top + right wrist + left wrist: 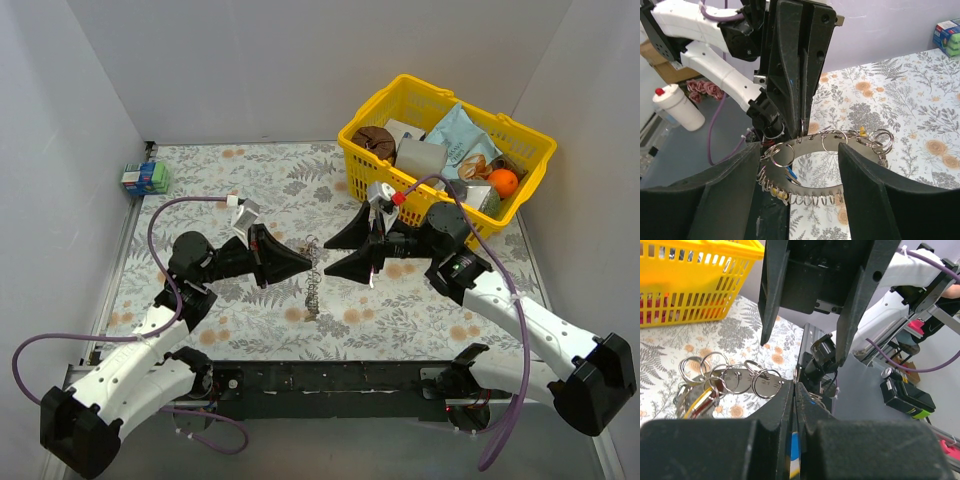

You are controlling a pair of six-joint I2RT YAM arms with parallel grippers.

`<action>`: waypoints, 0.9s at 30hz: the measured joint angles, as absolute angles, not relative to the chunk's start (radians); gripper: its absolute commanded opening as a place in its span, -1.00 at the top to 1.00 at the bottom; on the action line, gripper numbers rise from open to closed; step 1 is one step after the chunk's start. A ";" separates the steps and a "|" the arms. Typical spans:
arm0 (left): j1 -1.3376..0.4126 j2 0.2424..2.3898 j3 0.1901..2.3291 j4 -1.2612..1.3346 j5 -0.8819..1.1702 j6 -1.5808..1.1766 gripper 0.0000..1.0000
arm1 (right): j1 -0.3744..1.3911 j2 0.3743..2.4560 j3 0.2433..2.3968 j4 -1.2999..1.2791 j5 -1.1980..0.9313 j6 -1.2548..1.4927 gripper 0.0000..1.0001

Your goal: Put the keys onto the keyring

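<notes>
You have one keyring (814,149). Your left gripper (306,262) is pinched on its rim, and your right gripper (328,258) is spread apart around it. One blue key (790,174) and two yellow keys (781,194) are on it.

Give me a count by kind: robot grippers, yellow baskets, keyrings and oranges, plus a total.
Grippers: 2, left gripper and right gripper
Yellow basket: 1
Keyring: 1
Orange: 1
Total: 5
</notes>
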State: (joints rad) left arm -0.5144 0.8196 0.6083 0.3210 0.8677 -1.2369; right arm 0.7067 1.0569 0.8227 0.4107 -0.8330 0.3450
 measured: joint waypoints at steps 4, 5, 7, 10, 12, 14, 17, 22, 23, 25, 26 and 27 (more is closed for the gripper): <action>-0.514 0.815 0.596 0.376 0.863 -1.266 1.00 | 0.707 1.063 0.818 0.453 -0.817 0.382 -0.30; -0.514 0.815 0.595 0.385 0.862 -1.269 1.00 | 0.707 1.063 0.817 0.464 -0.812 0.391 -0.24; -0.515 0.815 0.595 0.402 0.862 -1.280 1.00 | 0.707 1.063 0.807 0.493 -0.806 0.408 -0.21; -0.516 0.815 0.595 0.419 0.861 -1.287 1.00 | 0.707 1.069 0.797 0.525 -0.803 0.429 -0.12; -0.516 0.815 0.595 0.429 0.860 -1.291 1.00 | 0.707 1.072 0.787 0.550 -0.803 0.448 -0.07; -0.519 0.815 0.595 0.434 0.860 -1.291 1.00 | 0.707 1.076 0.786 0.564 -0.803 0.463 -0.04; -0.521 0.818 0.595 0.439 0.860 -1.291 1.00 | 0.707 1.085 0.786 0.587 -0.804 0.472 0.02; -0.521 0.827 0.595 0.441 0.860 -1.291 1.00 | 0.714 1.096 0.785 0.602 -0.803 0.476 0.09; -0.521 0.828 0.595 0.441 0.860 -1.291 1.00 | 0.716 1.099 0.785 0.603 -0.804 0.476 0.10; -0.521 0.828 0.595 0.441 0.859 -1.291 1.00 | 0.721 1.106 0.785 0.604 -0.805 0.476 0.11; -0.521 0.828 0.595 0.441 0.857 -1.291 1.00 | 0.722 1.110 0.785 0.604 -0.807 0.476 0.13; -0.522 0.828 0.595 0.441 0.856 -1.291 1.00 | 0.723 1.114 0.785 0.604 -0.807 0.476 0.15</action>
State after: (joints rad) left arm -0.5220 0.8276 0.5949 0.4408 0.8558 -1.2911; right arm 0.7231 1.1137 0.7853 0.6041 -0.8074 0.4755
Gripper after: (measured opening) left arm 0.027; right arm 0.447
